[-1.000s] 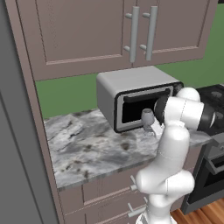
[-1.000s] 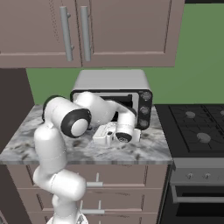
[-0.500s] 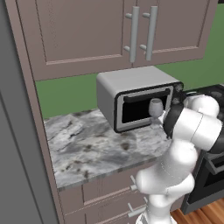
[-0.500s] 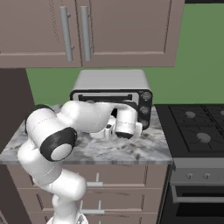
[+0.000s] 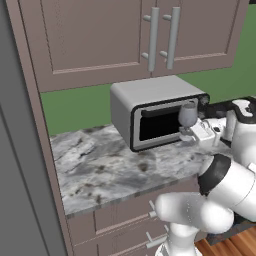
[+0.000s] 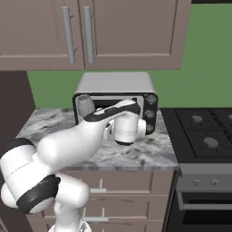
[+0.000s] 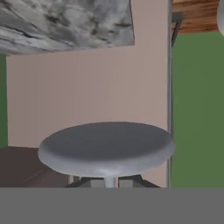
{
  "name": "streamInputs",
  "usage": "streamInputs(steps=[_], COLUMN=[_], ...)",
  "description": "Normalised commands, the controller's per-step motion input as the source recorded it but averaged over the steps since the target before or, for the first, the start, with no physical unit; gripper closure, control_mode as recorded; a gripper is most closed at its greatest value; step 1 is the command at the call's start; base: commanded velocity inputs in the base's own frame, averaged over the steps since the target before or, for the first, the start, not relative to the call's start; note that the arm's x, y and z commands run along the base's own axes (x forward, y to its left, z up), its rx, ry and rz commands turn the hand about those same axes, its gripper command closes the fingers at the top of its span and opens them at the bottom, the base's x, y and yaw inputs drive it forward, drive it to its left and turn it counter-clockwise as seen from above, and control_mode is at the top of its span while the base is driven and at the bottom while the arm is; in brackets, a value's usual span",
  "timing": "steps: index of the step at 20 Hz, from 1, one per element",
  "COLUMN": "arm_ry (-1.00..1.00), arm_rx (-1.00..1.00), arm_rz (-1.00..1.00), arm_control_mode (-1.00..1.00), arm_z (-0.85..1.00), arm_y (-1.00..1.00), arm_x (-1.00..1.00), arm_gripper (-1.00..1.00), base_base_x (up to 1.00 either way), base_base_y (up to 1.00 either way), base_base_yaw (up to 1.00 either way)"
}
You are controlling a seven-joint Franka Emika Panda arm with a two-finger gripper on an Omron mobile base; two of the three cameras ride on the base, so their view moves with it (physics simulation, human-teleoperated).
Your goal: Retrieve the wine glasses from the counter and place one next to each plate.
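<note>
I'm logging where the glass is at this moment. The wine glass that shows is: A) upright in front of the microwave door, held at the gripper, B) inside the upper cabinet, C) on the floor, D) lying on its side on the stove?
A: the wine glass stands upright before the microwave, at the gripper, above the counter.

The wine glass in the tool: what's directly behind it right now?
Behind the wine glass stands the silver microwave; the bowl shows against its dark door window. The glass's foot and the counter beneath it are visible beside the tool.

Even, shadowless rendered light, slightly soft
</note>
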Motion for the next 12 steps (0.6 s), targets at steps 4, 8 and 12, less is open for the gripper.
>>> streamInputs(steps=[4, 8, 12], arm_ry=[-0.17, -0.21, 0.0], arm_rx=[0.0, 0.0, 0.02], arm_rz=[0.0, 0.0, 0.0], arm_control_mode=[-1.0, -1.0, -1.0], arm_z=[0.21, 0.35, 0.45], arm_y=[0.15, 0.14, 0.0], arm_x=[-0.7, -0.56, -0.21], arm_gripper=[1.0, 1.0, 1.0], base_base_x=[0.0, 0.0, 0.0], base_base_y=[0.0, 0.0, 0.0], base_base_yaw=[0.0, 0.0, 0.0])
